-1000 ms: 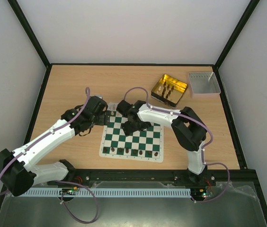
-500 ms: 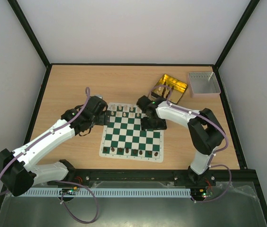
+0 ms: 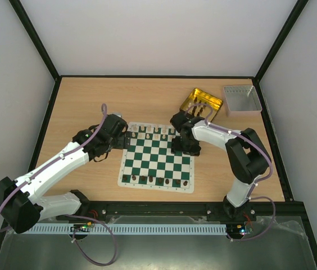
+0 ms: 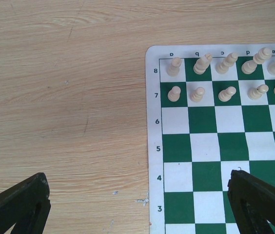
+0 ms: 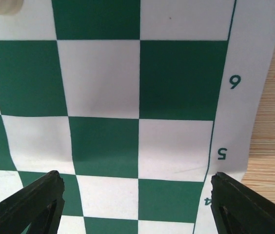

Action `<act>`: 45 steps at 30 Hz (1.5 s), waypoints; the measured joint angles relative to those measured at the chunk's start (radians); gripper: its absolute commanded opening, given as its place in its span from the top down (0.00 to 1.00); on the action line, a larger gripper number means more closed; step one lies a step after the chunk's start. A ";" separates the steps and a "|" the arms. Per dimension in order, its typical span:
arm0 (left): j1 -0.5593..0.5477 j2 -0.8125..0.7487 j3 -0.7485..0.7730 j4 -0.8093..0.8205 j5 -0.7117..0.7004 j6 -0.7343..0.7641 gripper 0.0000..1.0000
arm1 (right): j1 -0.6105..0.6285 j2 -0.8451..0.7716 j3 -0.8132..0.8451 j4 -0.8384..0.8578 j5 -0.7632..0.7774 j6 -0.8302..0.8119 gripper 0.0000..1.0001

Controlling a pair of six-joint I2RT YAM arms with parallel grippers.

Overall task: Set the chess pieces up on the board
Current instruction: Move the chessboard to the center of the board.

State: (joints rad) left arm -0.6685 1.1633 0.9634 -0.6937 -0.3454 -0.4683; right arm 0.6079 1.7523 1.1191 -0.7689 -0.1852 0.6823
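Beneath the right jaws, the board

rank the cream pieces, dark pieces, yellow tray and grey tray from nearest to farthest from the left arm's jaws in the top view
1. cream pieces: on the board's far rows, at its left end.
2. dark pieces: along the board's near edge.
3. yellow tray: beyond the board's far right corner.
4. grey tray: far right, past the yellow tray.
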 measured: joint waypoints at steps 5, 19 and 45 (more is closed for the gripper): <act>0.000 0.000 0.000 0.000 0.000 0.000 0.01 | -0.006 0.005 -0.021 0.018 -0.011 0.000 0.20; 0.000 0.002 0.000 0.000 0.000 0.000 0.01 | -0.013 0.076 0.027 0.010 -0.004 -0.011 0.20; -0.001 0.006 -0.002 0.004 0.000 0.000 0.01 | -0.019 0.106 0.072 -0.004 0.005 -0.059 0.19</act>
State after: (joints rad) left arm -0.6693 1.1694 0.9615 -0.6899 -0.3450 -0.4683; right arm 0.5892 1.8584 1.1908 -0.7731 -0.1802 0.6231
